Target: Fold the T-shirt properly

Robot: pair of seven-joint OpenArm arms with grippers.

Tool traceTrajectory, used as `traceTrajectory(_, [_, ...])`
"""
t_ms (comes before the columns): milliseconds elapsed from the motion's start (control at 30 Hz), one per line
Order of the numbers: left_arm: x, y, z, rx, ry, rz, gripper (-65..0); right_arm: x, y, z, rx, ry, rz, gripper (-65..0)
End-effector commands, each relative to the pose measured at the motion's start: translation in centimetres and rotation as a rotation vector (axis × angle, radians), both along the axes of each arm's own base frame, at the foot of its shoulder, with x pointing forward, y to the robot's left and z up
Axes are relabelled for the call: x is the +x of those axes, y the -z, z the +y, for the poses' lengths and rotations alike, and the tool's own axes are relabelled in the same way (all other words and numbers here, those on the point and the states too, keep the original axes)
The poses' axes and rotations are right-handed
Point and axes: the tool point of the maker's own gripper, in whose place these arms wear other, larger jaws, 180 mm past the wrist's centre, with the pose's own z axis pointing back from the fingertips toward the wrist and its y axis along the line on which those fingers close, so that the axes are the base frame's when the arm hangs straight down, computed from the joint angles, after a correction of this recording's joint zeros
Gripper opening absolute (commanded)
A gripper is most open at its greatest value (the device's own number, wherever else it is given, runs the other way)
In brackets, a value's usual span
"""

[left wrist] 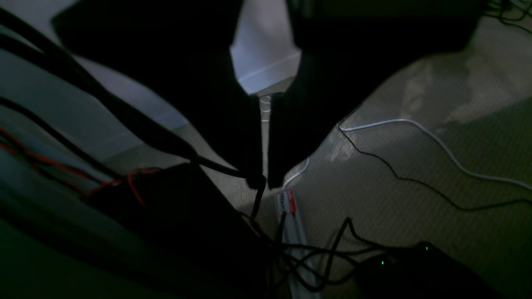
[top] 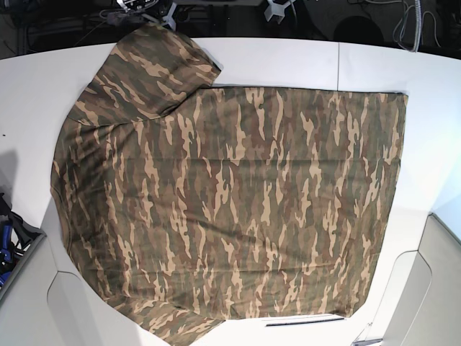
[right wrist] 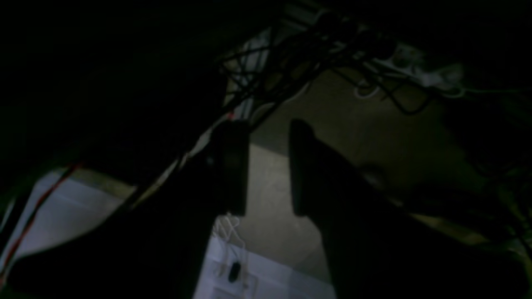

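White worktop (top: pixel 288 65) runs edge to edge in the base view, with a seam line crossing it. Down below, the left wrist view shows carpeted floor (left wrist: pixel 415 174) with a white cable (left wrist: pixel 436 143) and a black one (left wrist: pixel 395 176) snaking across (a red-labelled rail (left wrist: pixel 286 203) lies nearby).

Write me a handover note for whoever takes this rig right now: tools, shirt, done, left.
Left tool: shut, empty, off the table, cables and floor behind it.
Right tool: jaws apart, empty, also away from the work surface.
T-shirt: spread flat across the white table, one sleeve at the far left corner, hem toward the right edge. Both tools' tips show at the top edge of the base view.
Done: shirt laid out; no fold visible.
Left: every fold.
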Motion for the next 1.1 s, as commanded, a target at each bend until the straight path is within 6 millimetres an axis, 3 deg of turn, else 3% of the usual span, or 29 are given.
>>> traceTrajectory(0, [-0.9, -0.5, -0.3, -0.042, 0.013, 0.026, -62.0, -0.3, -0.2, 0.1, 0.013, 0.004, -0.006, -49.4])
traceTrajectory(200, [-2.2, -2.6, -0.6, -0.170, -0.020, 0.066, -62.0, -3.4, -1.8, -0.5, 0.082, -0.019, -0.012, -49.4])
traceTrajectory(567, [-3.4, -6.2, 1.8, -0.165, -0.094, -0.058, -62.0, -6.8, -6.9, -3.4, 0.165, -0.014, -0.070, -49.4])
traceTrajectory(867, [-1.1, -11.3, 5.2, -0.163, -0.292, -0.148, -61.9, -6.7, -12.1, -2.5, 0.242, 0.023, -0.111, -49.4])
traceTrajectory(1067, [1.2, -14.9, 7.9, -0.137, -0.359, -0.250, -61.9, -3.7, -15.3, -2.1, 0.271, 0.095, -0.128, -49.4])
